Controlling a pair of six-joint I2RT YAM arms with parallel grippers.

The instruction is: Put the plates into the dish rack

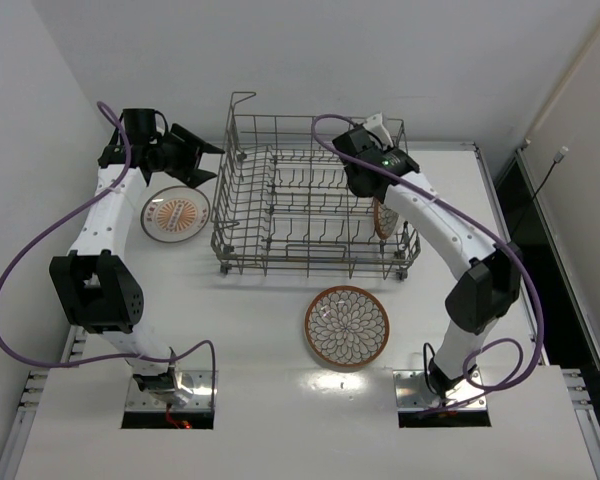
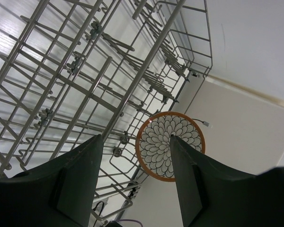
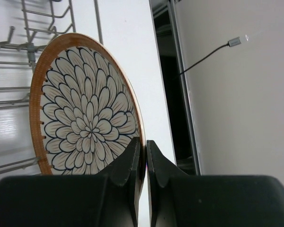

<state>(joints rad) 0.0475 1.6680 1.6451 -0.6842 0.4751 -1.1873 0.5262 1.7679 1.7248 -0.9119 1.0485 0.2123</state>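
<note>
1. Left arm runs up the left side, elbow folded low. The wrist is turned so the left gripper [image 2: 135, 137] faces the dish rack [image 1: 310, 260]. Gripper released, fingers half open.
2. Orange-motif plate [image 1: 175, 213] lies flat on the bench [image 1: 250, 330], near the left gripper on its arm-base side, not touching it.
3. Dish rack stands just right of the left gripper; its right end is under the right gripper.
4. Flat petal plate [image 1: 347, 325], brown rim, lies on the bench in front of the rack, well apart from both grippers.
5. Right arm has its elbow out right and its forearm reaching over the rack's right end. A green light [image 1: 385, 157] is lit on the wrist.
6. Right gripper [image 3: 143, 142] points mostly sideways, tilted somewhat down, clenched on the rim of the upright petal plate [image 3: 85, 118].
7. That plate stands on edge inside the rack's right end, below the gripper. Cannot tell whether it rests on the wires.
</note>
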